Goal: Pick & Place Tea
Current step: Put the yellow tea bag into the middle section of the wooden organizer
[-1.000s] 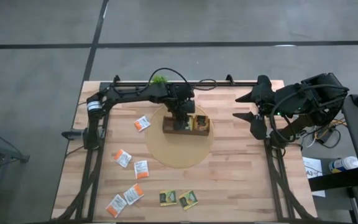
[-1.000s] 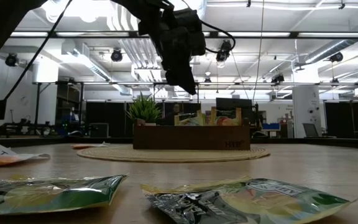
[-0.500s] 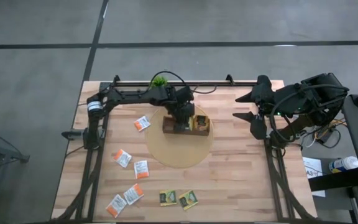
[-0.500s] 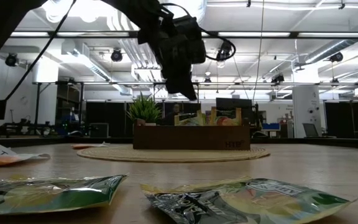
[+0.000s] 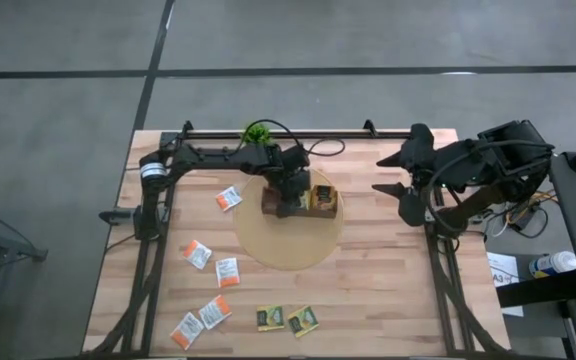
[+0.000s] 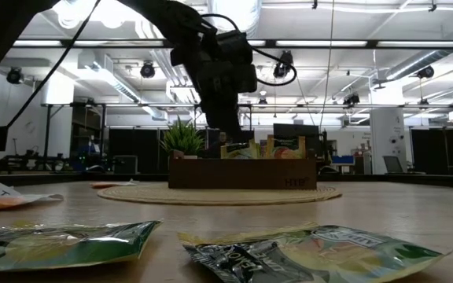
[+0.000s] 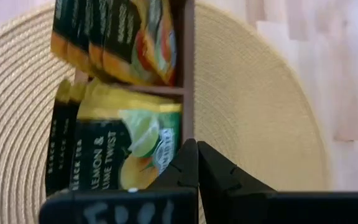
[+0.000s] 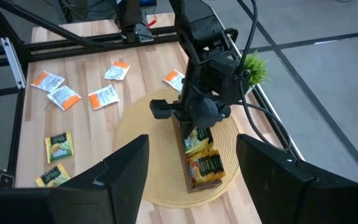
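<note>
My left gripper (image 7: 195, 149) is shut with nothing between its fingers. It slants down over the brown tray (image 6: 242, 174) on the round woven mat (image 5: 288, 245), beside the dark green-and-yellow tea sachets (image 7: 123, 149) that stand in the tray's compartments. Several white-and-orange sachets (image 5: 196, 254) lie flat on the table's left half, and two green-and-yellow ones (image 5: 271, 318) lie near the front edge. My right gripper (image 5: 380, 172) hangs open, raised above the table's right side. My left gripper has its shut fingertips (image 7: 188, 163) right over the tray's wall (image 7: 188, 106), next to the lemon sachets. They come slanting down from above. I cannot tell whether they touch the wall or a sachet.
A small green potted plant (image 5: 258, 131) stands at the far edge behind the tray. Bare wood (image 5: 388, 280) lies to the right of the mat and in front of it.
My left gripper has come down toward the tray, and now points more nearly straight down. The sachets on the table and my right arm have stayed put.
</note>
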